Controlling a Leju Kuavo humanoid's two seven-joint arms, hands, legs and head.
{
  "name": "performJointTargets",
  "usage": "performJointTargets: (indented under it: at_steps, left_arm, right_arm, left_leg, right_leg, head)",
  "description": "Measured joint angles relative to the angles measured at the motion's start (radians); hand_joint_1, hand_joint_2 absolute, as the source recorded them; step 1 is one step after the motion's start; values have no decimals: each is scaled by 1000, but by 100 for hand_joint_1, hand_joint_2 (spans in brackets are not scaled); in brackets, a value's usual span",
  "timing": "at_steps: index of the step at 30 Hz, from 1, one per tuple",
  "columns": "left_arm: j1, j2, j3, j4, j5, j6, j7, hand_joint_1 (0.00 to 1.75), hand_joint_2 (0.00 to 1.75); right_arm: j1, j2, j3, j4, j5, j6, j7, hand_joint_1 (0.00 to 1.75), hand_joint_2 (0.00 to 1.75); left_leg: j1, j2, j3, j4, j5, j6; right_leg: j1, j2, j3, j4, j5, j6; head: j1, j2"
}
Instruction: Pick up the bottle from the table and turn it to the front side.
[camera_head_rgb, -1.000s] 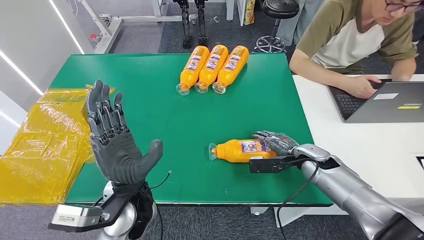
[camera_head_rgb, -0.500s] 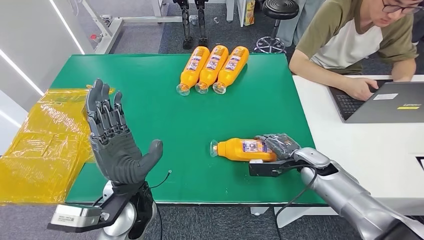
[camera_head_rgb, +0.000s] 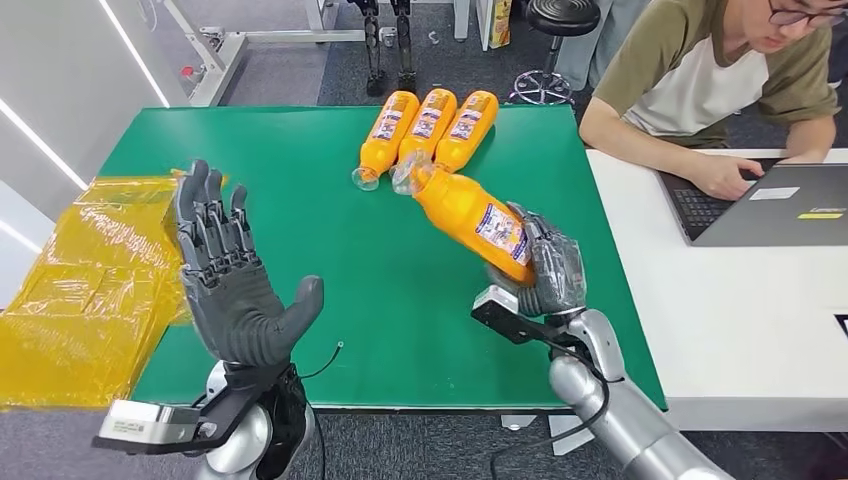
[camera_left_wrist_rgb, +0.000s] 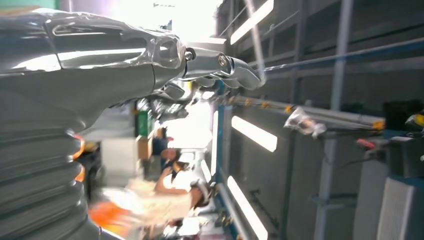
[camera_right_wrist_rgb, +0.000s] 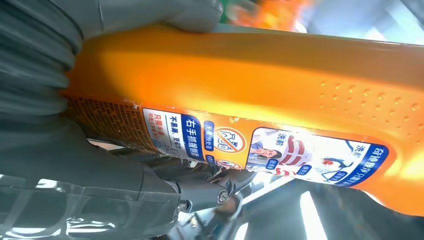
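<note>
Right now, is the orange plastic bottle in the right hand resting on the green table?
No, the right hand holds the orange plastic bottle tilted above the green table.

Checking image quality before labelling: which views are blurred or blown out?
Head view: sharp and evenly lit, only the lifted bottle's neck smeared. Left wrist view: motion-blurred, with overexposed windows. Right wrist view: bottle label readable, background out of focus.
</note>
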Motion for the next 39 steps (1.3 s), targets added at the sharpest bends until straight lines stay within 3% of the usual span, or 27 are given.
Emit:
performJointTargets:
  at_steps: [6,11,19,27,39]
  left_arm:
    - [-2,-3,0,63,65,-92,63,0,175]
    - [-4,-2,-1,105,155,-224,86,0,175]
    - [-21,-4,-27,144,120,-363,139,0,175]
    - [-38,-11,-29,164,97,-424,134,0,175]
    - [-63,-11,-29,180,94,-461,153,0,175]
  right_arm:
    - [170,92,-77,-200,-37,-45,-137,175,175]
    - [275,125,-86,-321,-47,-45,-164,175,175]
    - [337,124,-47,-403,-3,-30,-76,174,175]
    - [367,106,10,-446,80,118,31,168,175]
    - [349,93,23,-473,168,239,36,167,175]
  left_leg:
    - [2,0,0,0,-2,-3]
    - [2,0,-1,0,-2,-3]
    - [2,1,0,0,-2,-3]
    - [2,2,0,0,-2,-3]
    - [2,2,0,0,-2,-3]
  right_leg:
    - [0,1,0,0,-1,0]
    - [0,1,-1,0,-1,0]
    - [0,1,-1,0,-1,0]
    - [1,2,-1,0,-2,-1]
    - [1,1,-1,0,-2,-1]
  head:
    - [0,0]
    - [0,0]
    - [0,0]
    - [0,0]
    - [0,0]
